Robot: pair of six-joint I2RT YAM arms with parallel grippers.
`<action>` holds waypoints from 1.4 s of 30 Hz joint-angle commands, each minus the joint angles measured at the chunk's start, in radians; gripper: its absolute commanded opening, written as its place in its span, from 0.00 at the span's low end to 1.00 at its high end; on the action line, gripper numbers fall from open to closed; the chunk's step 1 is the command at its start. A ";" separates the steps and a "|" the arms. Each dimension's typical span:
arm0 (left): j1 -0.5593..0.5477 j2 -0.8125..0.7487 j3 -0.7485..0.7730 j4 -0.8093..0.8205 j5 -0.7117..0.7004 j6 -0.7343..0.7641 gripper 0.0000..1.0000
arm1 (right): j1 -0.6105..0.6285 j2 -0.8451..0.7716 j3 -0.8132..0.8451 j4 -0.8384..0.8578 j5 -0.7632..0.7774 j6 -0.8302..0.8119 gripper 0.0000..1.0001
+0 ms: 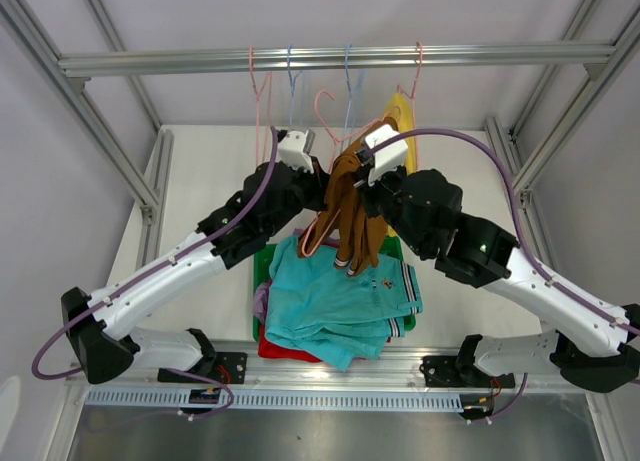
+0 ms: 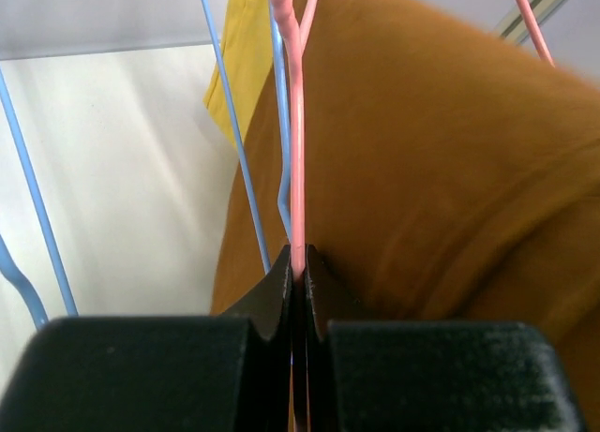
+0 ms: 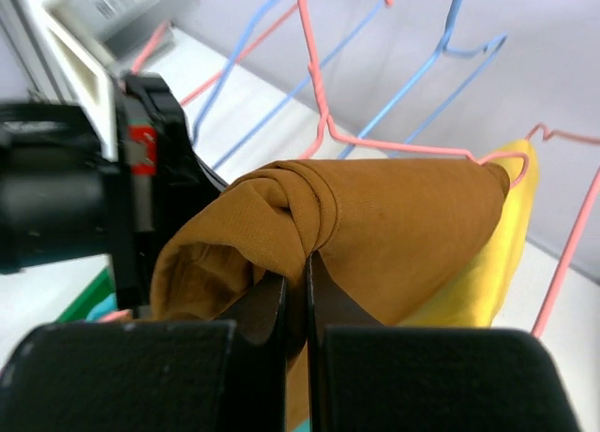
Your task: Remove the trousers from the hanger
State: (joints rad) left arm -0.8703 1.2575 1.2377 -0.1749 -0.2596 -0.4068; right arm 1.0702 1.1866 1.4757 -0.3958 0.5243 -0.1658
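Note:
The brown trousers hang over a pink hanger under the rail. My left gripper is shut on the pink hanger wire, with the brown trousers just to its right. My right gripper is shut on a bunched fold of the brown trousers. The yellow trousers hang behind on another pink hanger; they also show in the right wrist view. The teal trousers lie on top of the pile below, with red and lilac edges showing under them.
A green plastic tray holds the pile at the near middle of the table. Empty blue hangers and pink hangers hang from the metal rail. Frame posts stand at both sides.

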 commanded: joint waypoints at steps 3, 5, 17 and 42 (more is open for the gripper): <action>-0.018 0.014 0.032 -0.024 0.008 0.028 0.01 | 0.073 -0.047 0.165 0.147 0.037 -0.064 0.00; -0.018 0.013 0.029 -0.023 0.000 0.031 0.00 | 0.091 -0.050 0.184 0.129 0.063 -0.075 0.00; -0.084 0.042 0.028 -0.014 -0.099 0.108 0.00 | 0.152 -0.113 0.278 0.049 0.138 -0.136 0.00; -0.116 0.157 -0.012 0.040 -0.179 0.160 0.00 | 0.157 -0.272 0.364 -0.141 0.160 -0.127 0.00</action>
State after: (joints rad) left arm -0.9699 1.3949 1.2488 -0.1356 -0.4259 -0.2867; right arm 1.2205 0.9520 1.7813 -0.6289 0.6910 -0.2844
